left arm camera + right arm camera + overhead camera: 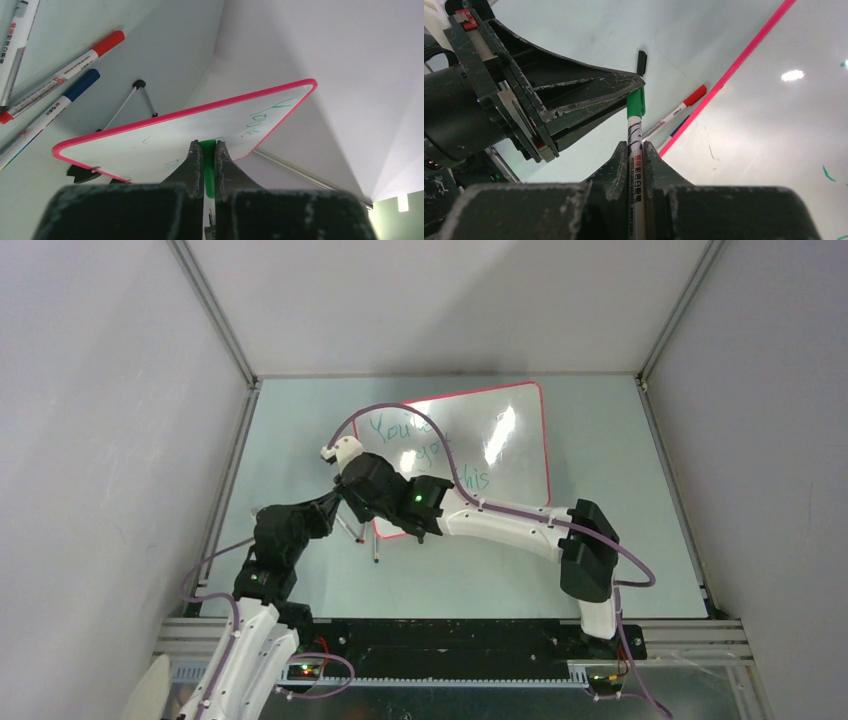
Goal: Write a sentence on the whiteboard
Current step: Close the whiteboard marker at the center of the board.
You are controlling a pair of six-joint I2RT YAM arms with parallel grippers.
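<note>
Overhead and wrist views of two robot arms at a pale green table (640,540). The whiteboard (500,450) lies flat on the middle of the table toward its far edge, turned slightly askew, its pink rim partly hidden by the arms. The sentence (430,452), in teal-green handwriting, steps down across the board's left half in three short lines.

Both arms reach in and meet above the board's near left corner. The right gripper (636,147) is closed tight around the white printed barrel of a green marker (635,134). The left gripper (636,92) comes in from the side, and its fingers are pinched onto the green cap end of the same marker, so the two grippers hold it between them, clear of the table.

Loose on the table just off the board's near left edge lie a red marker (75,60) and a blue marker (65,97) side by side, with a third marker (15,40) near them. A black clip foot (82,172) sits under the board's edge there
</note>
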